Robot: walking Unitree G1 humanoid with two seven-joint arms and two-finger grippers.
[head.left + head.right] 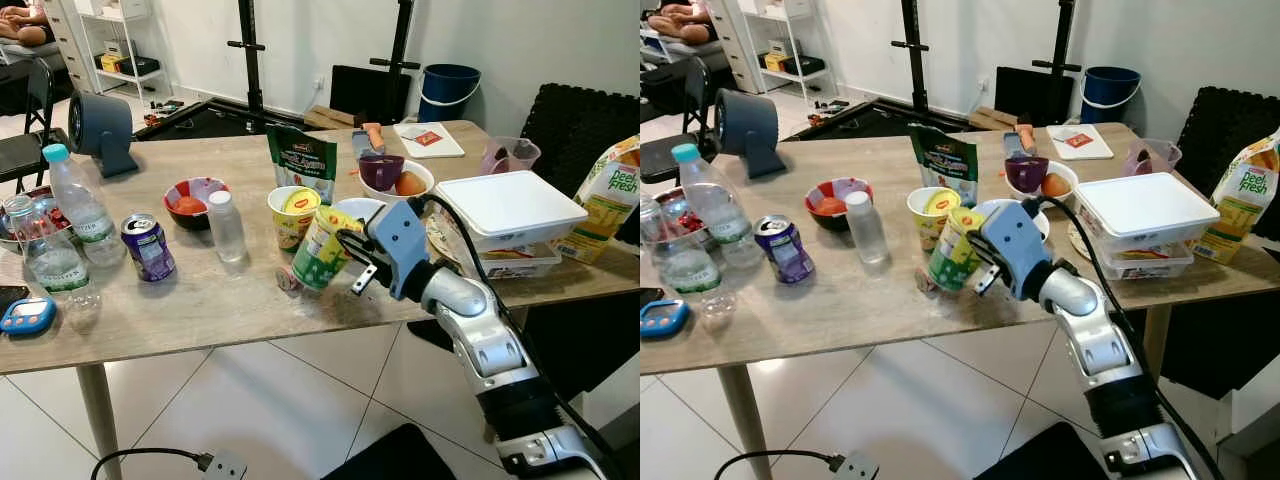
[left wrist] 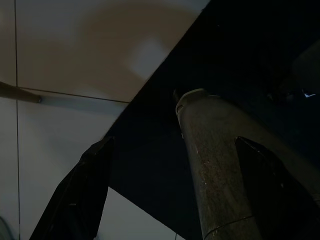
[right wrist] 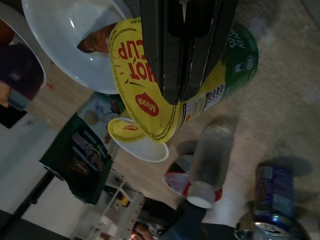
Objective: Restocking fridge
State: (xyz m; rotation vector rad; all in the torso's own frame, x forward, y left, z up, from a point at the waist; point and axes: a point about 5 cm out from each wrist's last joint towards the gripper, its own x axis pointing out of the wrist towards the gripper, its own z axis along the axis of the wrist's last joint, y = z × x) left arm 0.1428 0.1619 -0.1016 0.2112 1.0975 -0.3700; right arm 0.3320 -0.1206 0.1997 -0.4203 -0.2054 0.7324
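Near the front edge of the table (image 1: 200, 310), we are clenching our right gripper (image 1: 352, 262) on the green noodle cup (image 1: 322, 250), which is leaning with its long axis tilted, yellow lid toward the far edge, base lifted off the wood.

Maggi Hot Cup noodle cup (image 1: 322, 250): yellow lid with red logo, green-and-yellow side. Second noodle cup (image 1: 291, 214): cream, yellow lid. Snack pouch (image 1: 302, 160): dark green. Drink can (image 1: 148, 246): purple-blue. Near-left water bottle (image 1: 76, 203): clear, light-blue cap. Bowl (image 1: 192, 203): red-and-white. Lidded container (image 1: 509, 208): white. Juice carton (image 1: 610, 196): yellow-green. Table (image 1: 200, 300): light wood grain. Far bucket (image 1: 448, 90): blue. Right gripper (image 1: 355, 258): black fingers, blue-grey housing.
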